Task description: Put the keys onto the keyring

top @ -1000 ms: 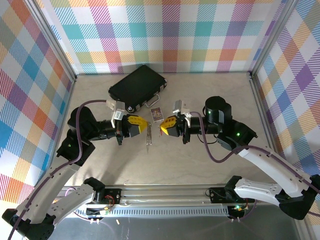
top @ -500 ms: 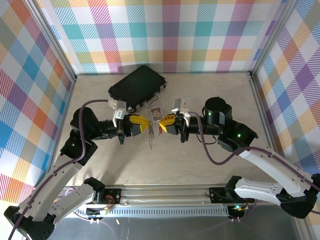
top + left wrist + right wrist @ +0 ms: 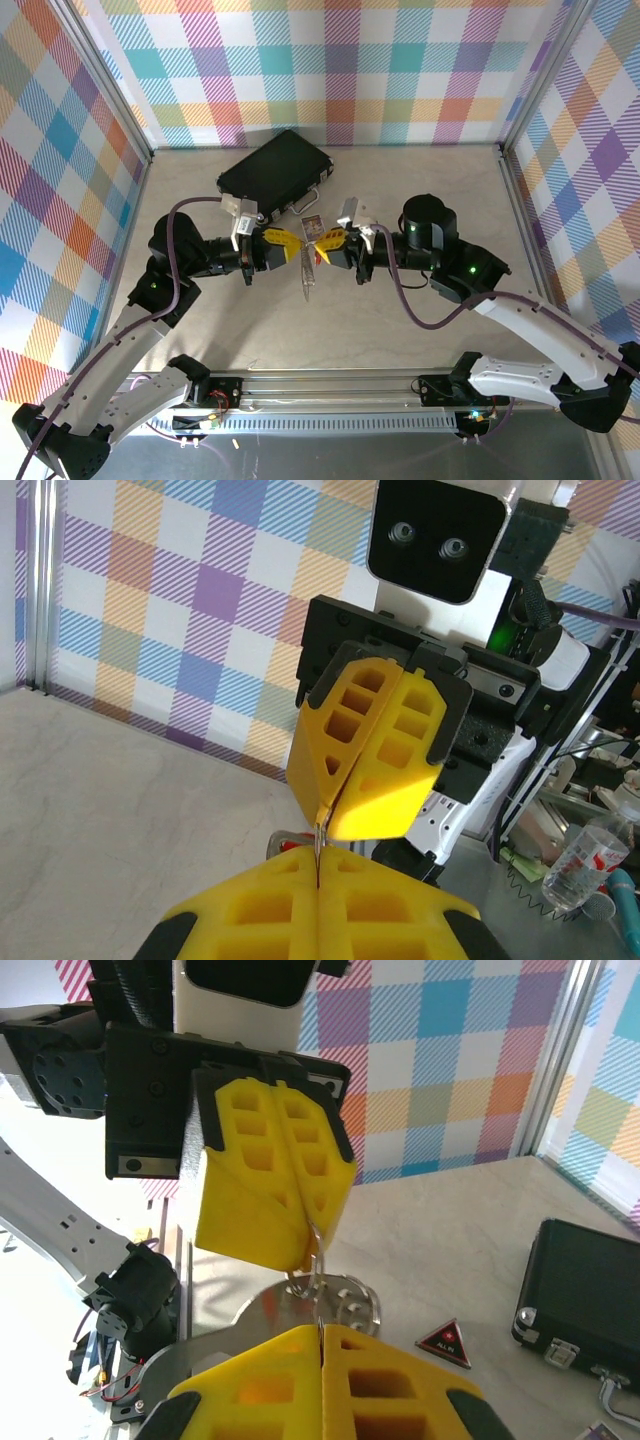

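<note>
– In the middle of the table [image 3: 420,200], how do things stand?
– The left arm [image 3: 120,340] and the right arm [image 3: 540,335] both reach in from the near edge, elbows bent outward and forearms turned toward each other. The left gripper [image 3: 295,243] and the right gripper [image 3: 317,245] meet tip to tip, just near of the black case [image 3: 275,170].
– And the jaws?
– Both pairs are pressed together. The left gripper is clamped on the keyring [image 3: 306,272], which hangs from the tips toward the near side. The right wrist view shows the thin loop running from the left tips down to the seam of the right fingers [image 3: 390,1380]. Whether they pinch it or merely touch it, I cannot tell.
– The red key?
– Too small to make out.
– What differs from a second ago?
– The grippers stood apart then, with a clear gap between them, and the keyring dangled from the left alone. Both have since closed in and drifted slightly farther from the bases. The keyring has gone a little right with them. The case has not moved.
</note>
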